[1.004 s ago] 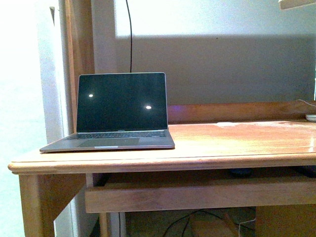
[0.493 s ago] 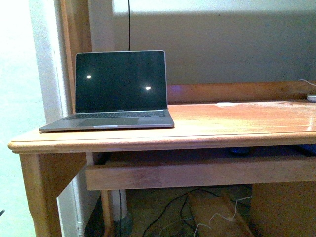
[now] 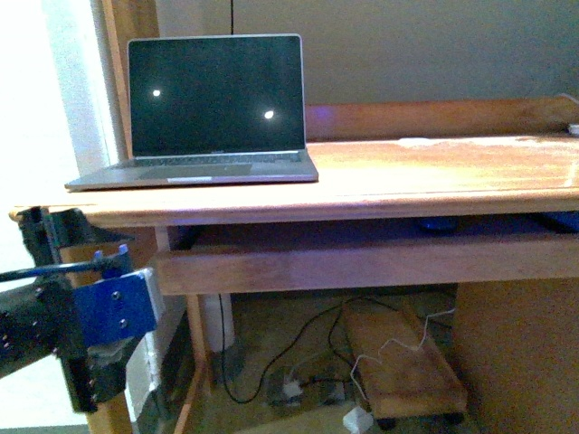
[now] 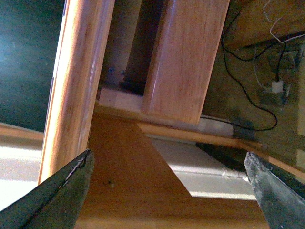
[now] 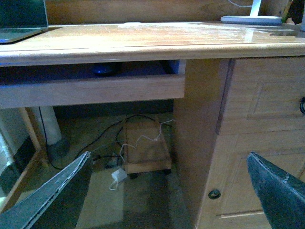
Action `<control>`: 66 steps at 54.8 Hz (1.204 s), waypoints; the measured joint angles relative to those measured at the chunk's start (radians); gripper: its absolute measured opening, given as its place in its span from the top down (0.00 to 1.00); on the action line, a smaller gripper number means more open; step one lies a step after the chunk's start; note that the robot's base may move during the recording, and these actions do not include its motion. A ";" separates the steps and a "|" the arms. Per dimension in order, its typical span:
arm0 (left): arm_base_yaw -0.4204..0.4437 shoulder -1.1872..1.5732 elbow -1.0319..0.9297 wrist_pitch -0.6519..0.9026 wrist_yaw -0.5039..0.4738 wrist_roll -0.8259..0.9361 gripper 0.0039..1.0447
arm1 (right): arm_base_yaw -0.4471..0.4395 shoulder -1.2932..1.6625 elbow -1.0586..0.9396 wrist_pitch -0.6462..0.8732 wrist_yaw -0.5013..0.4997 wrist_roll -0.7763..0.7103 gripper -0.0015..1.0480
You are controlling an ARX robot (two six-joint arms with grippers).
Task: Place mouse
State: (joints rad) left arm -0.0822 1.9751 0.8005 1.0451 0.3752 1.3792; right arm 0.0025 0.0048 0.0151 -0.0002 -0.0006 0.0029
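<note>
One mouse point(image 5: 106, 70) on the tray point(image 5: 95, 91), one laptop point(image 3: 213, 98) on the desk point(image 3: 434, 176)

Open laptop point(image 3: 214, 95) on wooden desk point(image 3: 434, 172); cables point(image 3: 330, 348) on floor beneath.

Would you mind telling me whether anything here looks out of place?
A small dark shape, apparently the mouse, lies on the shelf under the desktop, not up beside the laptop. Loose cables sprawl underneath.
</note>
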 joint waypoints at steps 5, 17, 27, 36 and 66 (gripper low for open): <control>-0.005 0.044 0.051 -0.011 0.020 0.021 0.07 | 0.000 0.000 0.000 0.000 0.000 0.000 0.07; -0.018 0.174 0.183 -0.042 0.057 0.078 0.07 | 0.000 0.000 0.000 0.000 0.000 0.000 0.07; -0.029 0.248 0.291 -0.074 0.097 0.128 0.07 | 0.000 0.000 0.000 0.000 0.000 0.000 0.07; -0.036 0.256 0.317 -0.161 0.093 0.150 0.07 | 0.000 0.000 0.000 0.000 0.000 0.000 0.07; -0.217 -0.434 -0.208 -0.568 0.309 -1.025 0.07 | 0.000 0.000 0.000 0.000 0.000 0.000 0.07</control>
State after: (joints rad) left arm -0.2989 1.5410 0.5922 0.4774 0.6838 0.3542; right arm 0.0025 0.0048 0.0151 -0.0002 -0.0006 0.0025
